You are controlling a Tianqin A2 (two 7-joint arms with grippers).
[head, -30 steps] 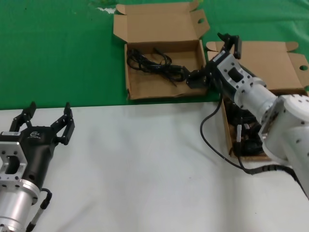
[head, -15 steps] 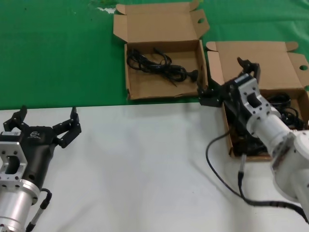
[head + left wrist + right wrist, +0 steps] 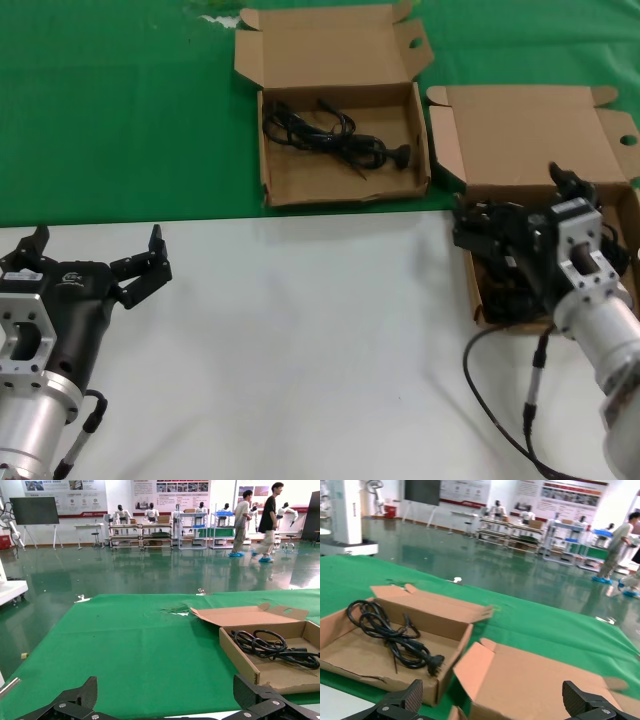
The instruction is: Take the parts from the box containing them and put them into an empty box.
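Now the open right hand hovers over the source box.

Bright, even indoor light, soft faint shadows, glossy floor reflections, slightly soft wrist views with blurred background.

Source box interior behind right claw

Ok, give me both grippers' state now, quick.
Left gripper: open, holding nothing, over the white table.
Right gripper: open, holding nothing, above the box with cables.
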